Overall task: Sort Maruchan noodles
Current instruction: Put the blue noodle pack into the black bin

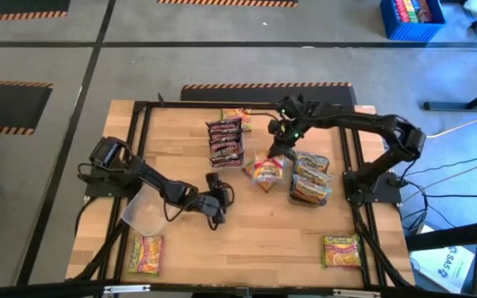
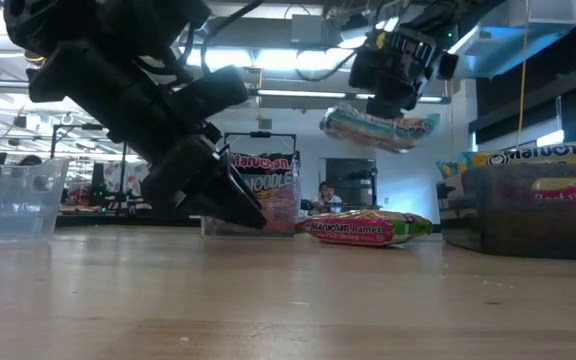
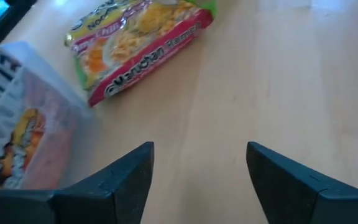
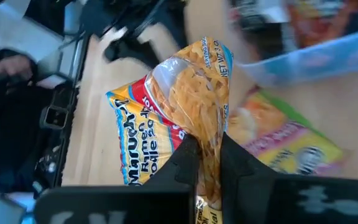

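Observation:
My right gripper [image 1: 281, 151] is shut on a light-blue and yellow noodle packet [image 4: 179, 106], which hangs in the air [image 2: 378, 125] above a yellow-pink packet [image 1: 265, 172] lying flat on the table. My left gripper [image 3: 197, 174] is open just above the bare wood [image 1: 219, 209], with nothing between its fingers. Ahead of it lie a yellow-green packet [image 3: 142, 43] and a clear bin [image 3: 23, 124] of maroon packets [image 1: 226, 141]. My right gripper pinches the light-blue packet between its two fingers at a crumpled edge [image 4: 205, 140]. The fingers come from above, slanting down. The packet hangs below them, lifted clear of the table and tilted [image 2: 378, 125].
A second clear bin [image 1: 311, 180] with stacked packets stands at the right, and an empty clear bin [image 1: 143, 211] at the left. Loose packets lie at the near left [image 1: 143, 252], near right [image 1: 342, 250] and far middle [image 1: 237, 116]. Bare wood fills the near middle.

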`<control>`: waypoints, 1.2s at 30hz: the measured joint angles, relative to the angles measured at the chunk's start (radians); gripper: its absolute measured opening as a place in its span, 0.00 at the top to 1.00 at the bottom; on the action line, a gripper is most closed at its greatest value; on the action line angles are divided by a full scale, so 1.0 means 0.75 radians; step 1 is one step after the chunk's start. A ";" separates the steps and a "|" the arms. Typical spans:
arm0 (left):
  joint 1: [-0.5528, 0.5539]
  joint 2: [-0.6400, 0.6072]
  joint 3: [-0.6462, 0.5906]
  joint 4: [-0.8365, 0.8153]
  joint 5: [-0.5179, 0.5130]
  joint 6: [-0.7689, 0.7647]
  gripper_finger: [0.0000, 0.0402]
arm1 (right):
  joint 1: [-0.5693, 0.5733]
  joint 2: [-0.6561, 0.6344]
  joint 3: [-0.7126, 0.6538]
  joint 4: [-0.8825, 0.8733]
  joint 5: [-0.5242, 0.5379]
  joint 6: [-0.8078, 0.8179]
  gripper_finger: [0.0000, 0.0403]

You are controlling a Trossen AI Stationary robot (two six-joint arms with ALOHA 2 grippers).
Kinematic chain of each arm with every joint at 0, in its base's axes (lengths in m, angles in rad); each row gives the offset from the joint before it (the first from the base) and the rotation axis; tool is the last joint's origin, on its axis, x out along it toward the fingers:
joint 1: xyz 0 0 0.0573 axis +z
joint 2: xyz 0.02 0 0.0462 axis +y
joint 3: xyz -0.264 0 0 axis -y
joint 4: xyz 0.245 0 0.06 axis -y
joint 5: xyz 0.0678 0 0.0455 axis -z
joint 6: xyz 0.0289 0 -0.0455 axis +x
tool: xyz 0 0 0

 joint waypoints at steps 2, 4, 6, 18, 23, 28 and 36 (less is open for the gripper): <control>0.000 -0.020 0.000 -0.053 -0.005 -0.005 0.36 | 0.051 0.000 -0.001 0.014 -0.001 -0.004 0.97; 0.000 -0.042 0.001 -0.110 0.010 -0.021 0.36 | 0.099 0.000 -0.018 0.089 -0.012 -0.001 0.97; -0.008 -0.082 0.001 -0.145 0.018 -0.036 0.37 | 0.139 -0.002 -0.047 0.165 -0.035 0.025 0.96; -0.083 -0.293 -0.004 -0.346 -0.136 -0.037 0.38 | 0.318 -0.057 -0.436 1.064 0.150 0.478 0.96; -0.101 -0.292 0.002 -0.336 -0.156 -0.033 0.38 | 0.378 -0.067 -0.602 1.476 0.267 0.662 0.96; -0.152 -0.344 0.001 -0.342 -0.198 0.009 0.38 | 0.415 -0.133 -0.702 1.787 0.366 0.771 0.96; -0.188 -0.539 -0.025 -0.376 -0.292 0.128 0.38 | 0.473 -0.156 -0.715 2.089 0.488 0.830 0.96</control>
